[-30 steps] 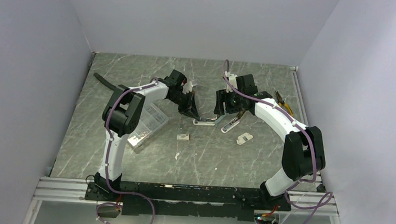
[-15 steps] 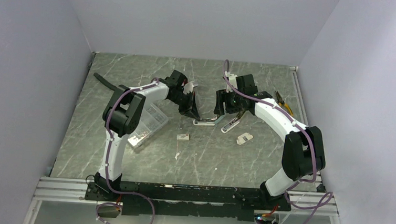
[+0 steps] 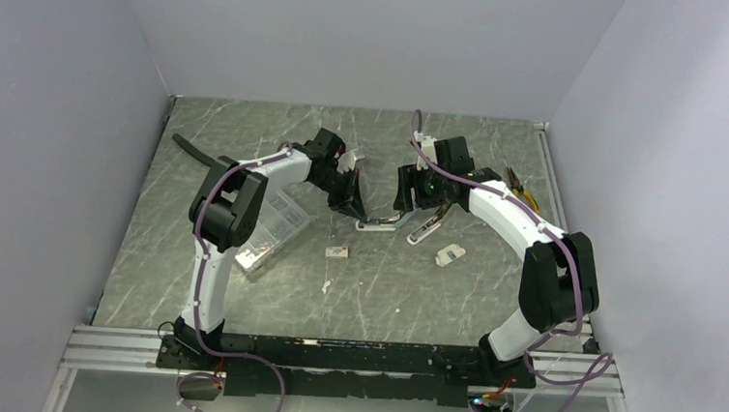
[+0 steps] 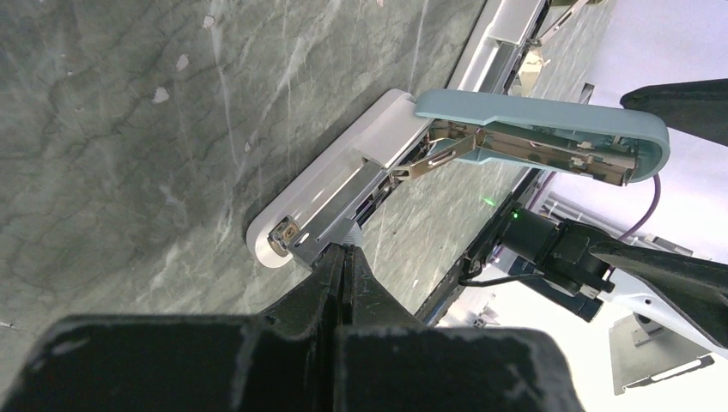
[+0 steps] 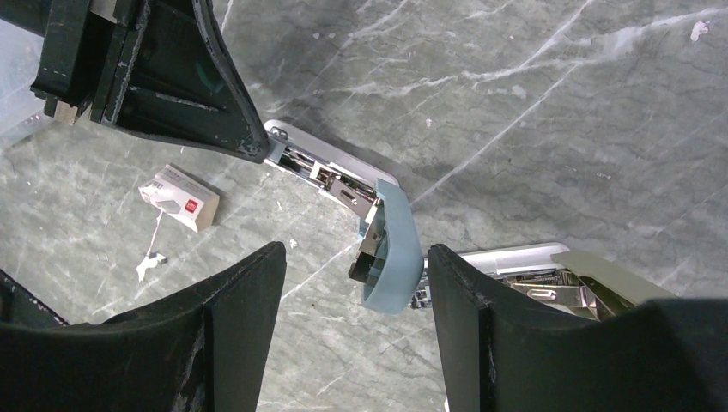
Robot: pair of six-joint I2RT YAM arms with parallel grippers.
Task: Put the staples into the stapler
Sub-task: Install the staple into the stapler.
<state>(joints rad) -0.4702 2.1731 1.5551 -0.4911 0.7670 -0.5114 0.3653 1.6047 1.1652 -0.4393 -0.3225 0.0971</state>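
Barely any shift is noted since earlier; stapler (image 4: 330, 184) is opened.
Left gripper (image 4: 343, 253) is pressed together at magazine (image 4: 365, 190), right gripper (image 5: 354, 253) spread; staples (image 5: 178, 199) at 7 o'clock; loading judged unfinished.

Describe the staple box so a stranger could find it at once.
Start at the middle of the marbled green table. On the near side of the open blue-topped stapler lies the staple box. It is a tiny white carton with a red mark, shorter than either stapler and opaque, unlike the clear case to its left.
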